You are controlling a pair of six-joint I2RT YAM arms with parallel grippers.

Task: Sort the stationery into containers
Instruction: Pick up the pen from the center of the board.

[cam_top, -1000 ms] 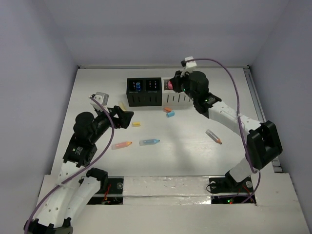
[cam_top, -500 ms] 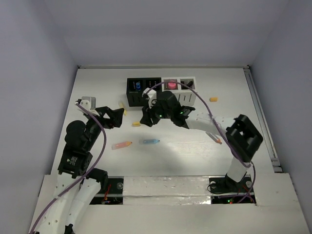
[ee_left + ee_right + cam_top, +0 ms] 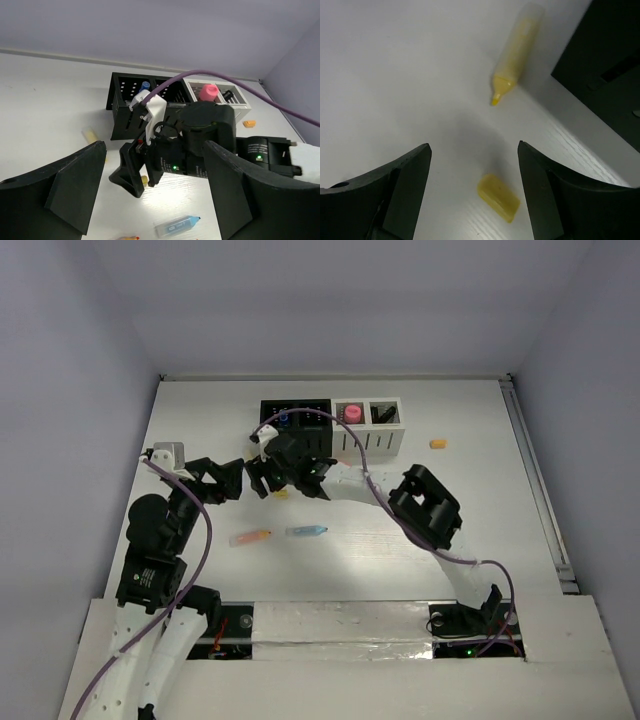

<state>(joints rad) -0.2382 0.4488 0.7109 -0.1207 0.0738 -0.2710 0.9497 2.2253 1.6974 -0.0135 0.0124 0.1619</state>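
The right gripper hangs low over the table with its two fingers spread wide and nothing in them. A little yellow bit lies flat on the table between those fingers, on the left half, just in front of the black end of the containers, which stand in a row by the far edge. The bit is small and low, so the fingers may shut above it, or it may slide away or pop out when squeezed. A yellow highlighter lies close by, and a finger could knock it and send it rolling. The black box wall is also near, so a finger could bang it if the arm goes down crooked. The left gripper is wide too, holds nothing, and points right at the other one from the left side. They are very near, so they could bump if both go for the same bit.
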